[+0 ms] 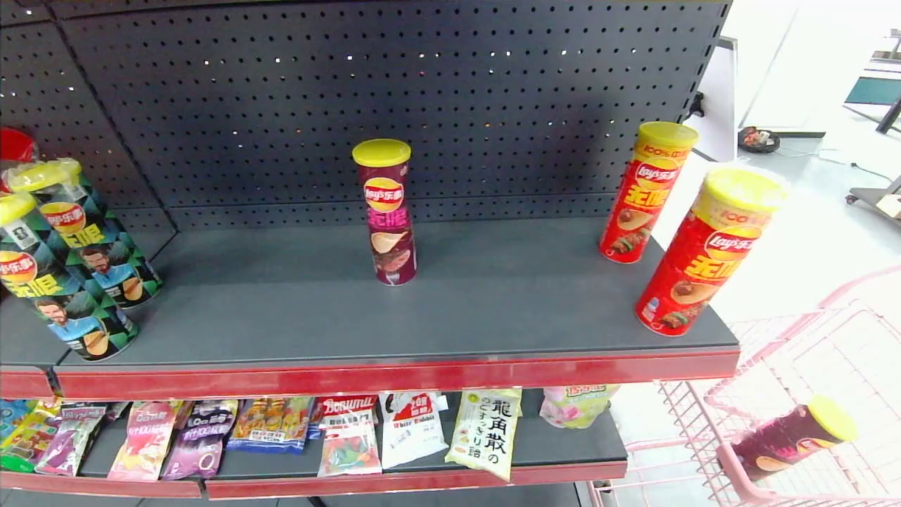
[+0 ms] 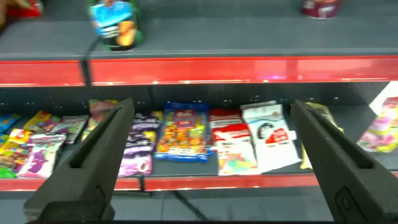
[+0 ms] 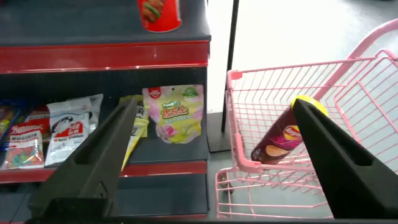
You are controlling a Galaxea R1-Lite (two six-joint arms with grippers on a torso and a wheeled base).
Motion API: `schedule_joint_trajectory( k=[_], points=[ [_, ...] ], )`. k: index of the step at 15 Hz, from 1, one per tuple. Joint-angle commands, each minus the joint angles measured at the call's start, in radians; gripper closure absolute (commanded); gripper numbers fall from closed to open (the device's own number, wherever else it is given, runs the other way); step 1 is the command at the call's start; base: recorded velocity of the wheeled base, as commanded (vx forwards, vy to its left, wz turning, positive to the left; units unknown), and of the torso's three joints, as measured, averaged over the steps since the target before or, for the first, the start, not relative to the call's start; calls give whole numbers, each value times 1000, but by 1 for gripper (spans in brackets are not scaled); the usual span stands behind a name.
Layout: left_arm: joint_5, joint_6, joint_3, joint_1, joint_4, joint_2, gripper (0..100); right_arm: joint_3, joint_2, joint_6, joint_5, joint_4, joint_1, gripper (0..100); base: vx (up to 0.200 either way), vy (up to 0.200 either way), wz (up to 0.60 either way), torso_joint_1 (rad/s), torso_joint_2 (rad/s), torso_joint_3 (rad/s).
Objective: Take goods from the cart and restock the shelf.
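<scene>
The left tool [image 2: 211,106] hangs in front of the shelves with its two fingers spread wide and nothing between them. The right tool [image 3: 212,102] is spread wide as well and holds nothing; it sits near the pink cart [image 3: 261,73].

In the cart a dark purple can [image 3: 283,137] with a yellow lid stands tilted on its base, leaning on the wire wall. In the right wrist view one finger covers its upper end. The head view cuts the cart off at the picture's right and bottom edges.

On the upper shelf [image 1: 450,324] a second purple can [image 1: 386,211] stands upright near the middle, well apart from the rest. Two red cans stand at the right end, one at the back [image 1: 644,191] and one at the front corner [image 1: 707,253]. At the left end stand green-and-black cans [image 1: 91,232], the front one [image 1: 49,289] clipped by the picture's edge. Behind them a red lid [image 1: 14,144] is mostly cut off, too little to tell what it tops.

On the lower shelf [image 1: 422,479] lie snack bags [image 1: 412,429] in a row, their upper parts hidden under the upper shelf's red front edge. The wrist views show the upper cans by their bottoms alone.
</scene>
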Motion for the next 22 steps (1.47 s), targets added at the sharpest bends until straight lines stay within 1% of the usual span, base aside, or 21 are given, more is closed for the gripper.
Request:
schedule_joint_trajectory(
  k=[1,6,9,18,22],
  points=[
    [1,0,0,0,0,1,0,0,0,0,0,0,0,0,0,-200,0,2,2,7],
    [1,0,0,0,0,1,0,0,0,0,0,0,0,0,0,-200,0,3,2,2],
    [1,0,0,0,0,1,0,0,0,0,0,0,0,0,0,0,0,0,0,0],
    [1,0,0,0,0,1,0,0,0,1,0,0,0,0,0,0,-600,3,3,3],
    [1,0,0,0,0,1,0,0,0,1,0,0,0,0,0,0,0,0,0,0]
  ],
)
